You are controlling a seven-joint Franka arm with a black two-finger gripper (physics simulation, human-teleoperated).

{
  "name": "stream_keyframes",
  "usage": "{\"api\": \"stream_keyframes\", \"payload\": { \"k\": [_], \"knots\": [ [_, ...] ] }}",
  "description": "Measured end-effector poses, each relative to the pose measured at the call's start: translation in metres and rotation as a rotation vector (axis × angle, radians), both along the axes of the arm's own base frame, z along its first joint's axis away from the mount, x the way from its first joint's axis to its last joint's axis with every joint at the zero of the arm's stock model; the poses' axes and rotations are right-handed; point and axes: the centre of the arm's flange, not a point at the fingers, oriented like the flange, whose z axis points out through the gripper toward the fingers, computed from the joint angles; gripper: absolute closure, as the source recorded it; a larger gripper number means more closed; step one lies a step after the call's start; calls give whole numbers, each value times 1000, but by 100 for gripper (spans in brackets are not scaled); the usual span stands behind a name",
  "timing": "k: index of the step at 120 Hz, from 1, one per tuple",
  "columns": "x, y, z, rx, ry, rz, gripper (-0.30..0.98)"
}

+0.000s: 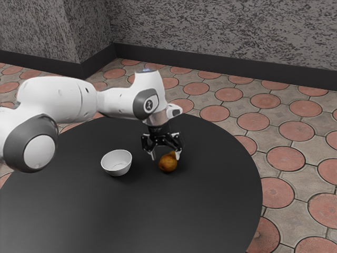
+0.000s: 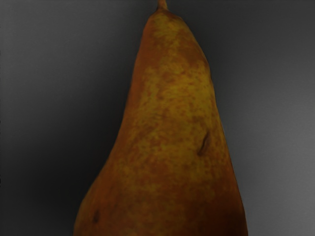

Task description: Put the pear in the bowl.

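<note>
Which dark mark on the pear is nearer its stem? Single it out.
The long, slit-like mark; the small spot sits farther from the stem, toward the pear's wide end.

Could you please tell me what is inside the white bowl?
Nothing is visible inside the bowl but its white surface; its near wall hides the part just behind it.

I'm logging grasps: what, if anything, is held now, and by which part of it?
Nothing is held: the gripper is open at the pear, one finger visibly clear of it.
</note>
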Motion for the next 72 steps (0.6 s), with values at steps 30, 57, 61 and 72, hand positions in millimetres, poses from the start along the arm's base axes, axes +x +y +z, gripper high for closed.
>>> {"api": "stream_keyframes", "payload": {
  "k": [30, 57, 61, 72],
  "knots": [
    [0, -2, -18, 7, 5, 13, 0],
    [1, -6, -24, 7, -1, 20, 0],
    [1, -7, -24, 6, -3, 20, 0],
    [1, -8, -24, 4, -7, 22, 2]
  ]
}}
